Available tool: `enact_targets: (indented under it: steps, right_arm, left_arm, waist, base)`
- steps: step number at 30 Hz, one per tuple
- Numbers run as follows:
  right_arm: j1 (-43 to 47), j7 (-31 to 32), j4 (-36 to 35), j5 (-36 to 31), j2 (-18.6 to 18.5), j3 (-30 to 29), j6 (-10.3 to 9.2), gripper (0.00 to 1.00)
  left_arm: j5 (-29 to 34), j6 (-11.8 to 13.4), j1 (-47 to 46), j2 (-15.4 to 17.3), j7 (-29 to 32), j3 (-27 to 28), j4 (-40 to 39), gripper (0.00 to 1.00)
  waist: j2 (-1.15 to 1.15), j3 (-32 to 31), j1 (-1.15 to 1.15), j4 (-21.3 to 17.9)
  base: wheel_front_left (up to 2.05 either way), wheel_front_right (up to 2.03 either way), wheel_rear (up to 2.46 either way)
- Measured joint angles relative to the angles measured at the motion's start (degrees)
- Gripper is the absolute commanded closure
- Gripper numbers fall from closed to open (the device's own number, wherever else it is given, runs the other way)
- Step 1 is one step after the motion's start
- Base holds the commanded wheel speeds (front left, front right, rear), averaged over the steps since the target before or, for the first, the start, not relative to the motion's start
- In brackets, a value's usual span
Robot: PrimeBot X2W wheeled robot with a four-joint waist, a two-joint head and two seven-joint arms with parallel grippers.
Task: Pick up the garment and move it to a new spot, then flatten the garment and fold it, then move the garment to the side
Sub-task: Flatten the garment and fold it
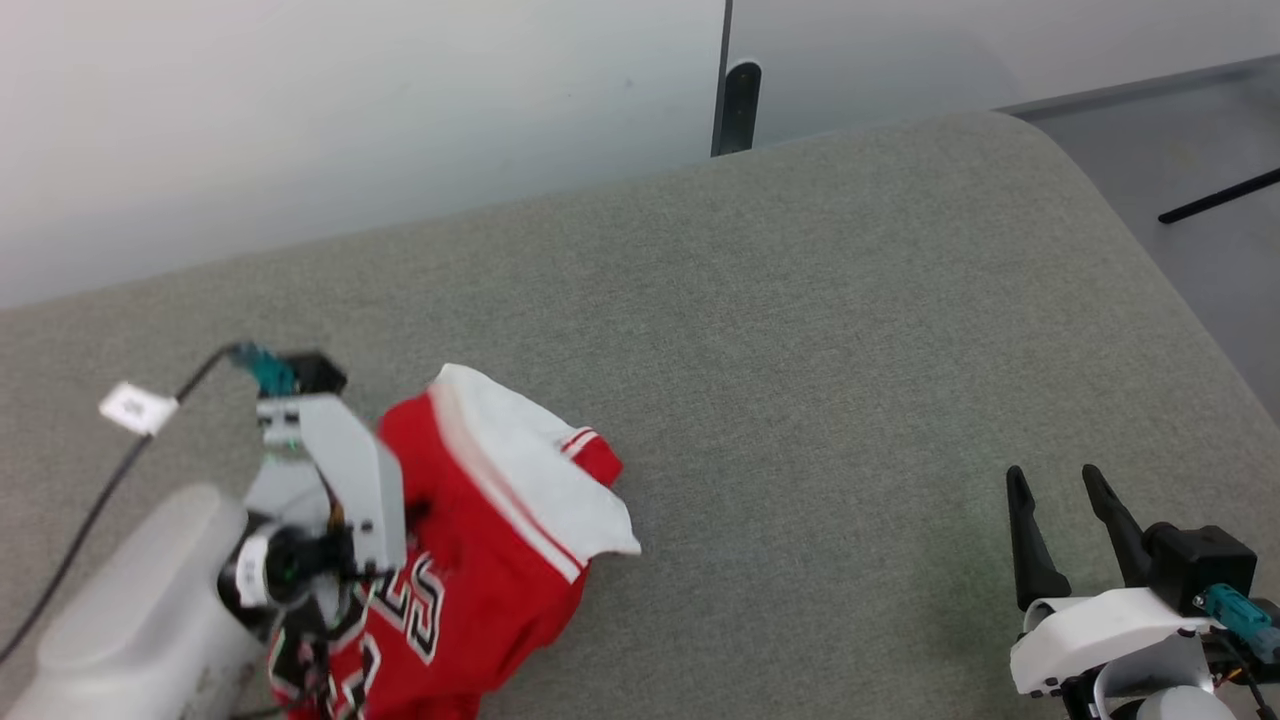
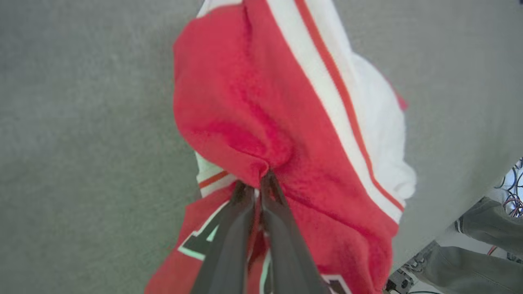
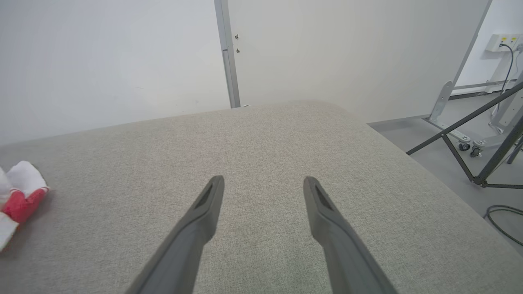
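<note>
Closest in, the left gripper (image 2: 256,183), jaws pressed together, pinches a gathered fold of the red, white-sleeved basketball-jersey garment (image 2: 245,102). Recommended: lift until the hem hangs clear before carrying, and avoid dragging. Long axis judged diagonal, with the lettered chest toward the robot and the white sleeve pointing far-right. It sits bunched at the near-left of the grey fabric-covered table top. Well apart, the right gripper (image 1: 1052,478) hovers spread and empty.

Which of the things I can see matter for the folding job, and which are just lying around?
Job in hand: red jersey, pinched in the shut left gripper; right gripper, open and empty; grey table top under the jersey.
Lying about: black stand; floor cable; wall socket.
</note>
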Motion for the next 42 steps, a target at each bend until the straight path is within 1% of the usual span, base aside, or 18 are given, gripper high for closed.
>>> enact_targets:
  steps: [2, 4, 6, 10, 12, 15, 16, 17, 18, 19, 25, 29, 30, 32, 33, 38, 41, 42]
  right_arm:
    - [0.0, 0.0, 0.1, 0.0, 0.0, 0.0, 0.00, 0.00]
    - [0.0, 0.1, 0.2, -0.2, 0.0, -0.1, 0.00, 0.00]
    - [0.1, 0.1, 0.2, -0.4, 0.0, -0.2, 0.00, 0.00]
    - [0.2, 0.1, 0.3, -0.4, 0.0, -0.2, 0.00, 0.00]
    - [0.3, 0.1, 0.3, -0.4, 0.0, -0.1, 0.00, 0.00]
    - [0.4, 0.1, 0.4, -0.2, 0.0, 0.0, 0.00, 0.00]
    - [0.4, 0.1, 0.4, -0.2, 0.0, 0.0, 0.00, 0.00]
    - [0.4, 0.1, 0.4, -0.1, 0.0, 0.0, 0.00, 0.00]
    - [0.4, 0.1, 0.4, 0.1, 0.0, 0.0, 0.00, 0.00]
    - [0.4, 0.1, 0.4, 0.2, 0.0, 0.0, 0.00, 0.00]
    - [0.4, 0.0, 0.8, 0.5, 0.0, 0.1, 0.00, 0.00]
    - [0.4, -0.3, 1.0, 0.5, 0.0, -0.1, 0.00, 0.00]
    - [0.4, -0.5, 1.0, 0.5, 0.0, -0.1, 0.00, 0.00]
    - [0.4, -0.9, 0.8, 0.2, 0.0, 0.0, 0.00, 0.00]
    - [0.4, -1.3, 0.6, -0.1, 0.0, 0.1, 0.00, 0.00]
    - [0.4, -3.2, -1.4, -0.8, 0.0, 0.4, 0.00, 0.00]
    - [1.1, -4.0, -2.6, -0.8, 0.0, 0.6, 0.00, 0.00]
    - [1.3, -4.0, -2.8, -0.7, 0.0, 0.6, 0.00, 0.00]
  left_arm:
    - [0.6, -0.9, -1.3, 0.0, -1.3, 0.4, -1.3, 1.00]
    - [-0.5, -2.0, -1.8, -0.7, -1.5, 1.0, -3.4, 1.00]
    - [-1.4, -2.7, -1.8, -1.5, -0.6, 0.7, -5.9, 1.00]
    - [-5.7, -3.7, -1.0, -4.3, 2.4, 0.3, -11.9, 1.00]
    - [-7.6, -3.4, 0.5, -5.3, 4.4, -0.5, -14.0, 1.00]
    - [-8.5, -2.5, 2.7, -5.6, 7.2, -2.5, -16.4, 1.00]
    - [-8.8, -2.1, 3.3, -5.6, 7.6, -2.9, -16.8, 0.97]
    - [-8.6, -1.9, 3.8, -5.4, 8.0, -3.5, -17.1, 0.59]
    - [-7.8, -1.9, 4.1, -5.1, 7.9, -4.0, -17.4, 0.16]
    - [-7.0, -1.9, 4.3, -4.8, 7.3, -4.1, -17.3, 0.00]
    - [-2.6, -2.1, 3.2, -2.1, 4.8, -4.3, -16.3, 0.00]
    - [-1.6, -3.0, 1.4, -0.5, 2.4, -2.4, -17.3, 0.00]
    - [-0.5, -3.8, 0.8, 0.1, 1.3, -2.2, -17.3, 0.00]
    - [1.2, -4.3, -0.2, 1.1, -0.8, -1.5, -16.3, 0.00]
    - [1.9, -5.2, -0.5, 1.4, -1.8, -1.4, -15.7, 0.00]
    - [2.8, -8.5, -1.1, 1.2, -5.9, -0.9, -10.2, 0.00]
    - [3.3, -9.8, -1.3, 1.2, -6.6, -1.2, -6.0, 0.00]
    - [3.3, -9.9, -1.3, 1.2, -6.4, -1.3, -4.6, 0.00]
  waist:
    - [0.00, -0.3, 0.00, 0.2]
    - [0.00, -0.5, 0.00, 0.3]
    - [0.00, -0.8, 0.00, 0.5]
    - [0.00, -1.2, 0.00, 0.8]
    - [0.00, -1.3, 0.00, 0.8]
    - [0.00, -1.3, 0.00, 0.6]
    - [0.00, -1.3, 0.00, 0.5]
    - [0.00, -1.2, 0.00, 0.4]
    - [0.00, -1.1, 0.00, 0.3]
    - [0.00, -1.0, 0.00, 0.2]
    - [0.00, -0.7, 0.00, -0.4]
    - [0.00, -0.9, 0.00, -0.8]
    - [0.00, -0.9, 0.00, -1.0]
    - [0.00, -0.9, 0.00, -1.4]
    - [0.00, -0.8, 0.00, -1.7]
    - [0.00, -0.5, 0.00, -3.2]
    - [0.00, -0.1, 0.00, -4.2]
    - [0.00, 0.1, 0.00, -4.5]
  base:
    - [0.00, 0.00, 0.00]
    - [0.00, 0.00, 0.00]
    - [0.00, 0.00, 0.00]
    - [0.00, 0.00, 0.00]
    - [0.00, 0.00, 0.00]
    - [0.00, 0.00, 0.00]
    - [0.00, 0.00, 0.00]
    - [0.00, 0.00, 0.00]
    - [0.00, 0.00, 0.00]
    - [0.00, 0.00, 0.00]
    - [0.00, 0.00, 0.00]
    - [0.00, 0.00, 0.00]
    - [0.00, 0.00, 0.00]
    - [0.00, 0.00, 0.00]
    - [0.00, 0.00, 0.00]
    - [0.00, 0.00, 0.00]
    - [0.00, 0.00, 0.00]
    - [0.00, 0.00, 0.00]
